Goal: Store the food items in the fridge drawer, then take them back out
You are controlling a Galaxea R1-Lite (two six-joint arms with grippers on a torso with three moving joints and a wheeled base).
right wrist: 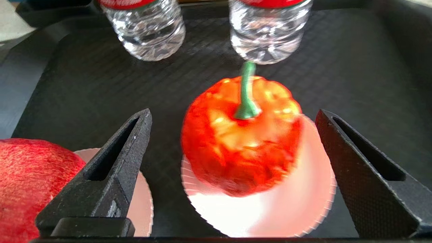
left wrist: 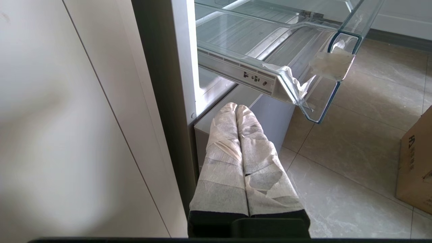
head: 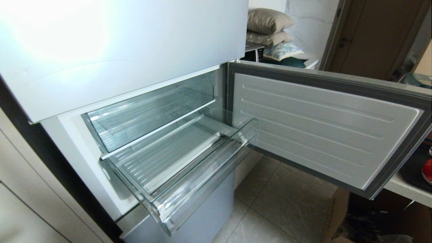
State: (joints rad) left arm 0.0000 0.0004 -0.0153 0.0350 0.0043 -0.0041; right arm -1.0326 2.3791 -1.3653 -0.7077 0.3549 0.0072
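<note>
The right gripper [right wrist: 233, 145] is held with fingers spread wide apart, nothing clamped, over a black tray [right wrist: 354, 57]. The fruit [right wrist: 241, 135] sits between the fingers on a pink paper disc [right wrist: 303, 202], touching neither; two bottles [right wrist: 146, 27] stand at 12 o'clock of it, a second red fruit [right wrist: 30, 182] at 8 o'clock. The drawer [head: 189, 168] is pulled out of the fridge [head: 128, 44], with the door [head: 324, 125] at its 3 o'clock. The left gripper [left wrist: 240, 118] is parked beside the drawer, its wrapped fingers pressed together.

Pillows [head: 268, 21] stacked behind the open fridge door [head: 324, 121]; cardboard box [left wrist: 416, 165] on tiles.
</note>
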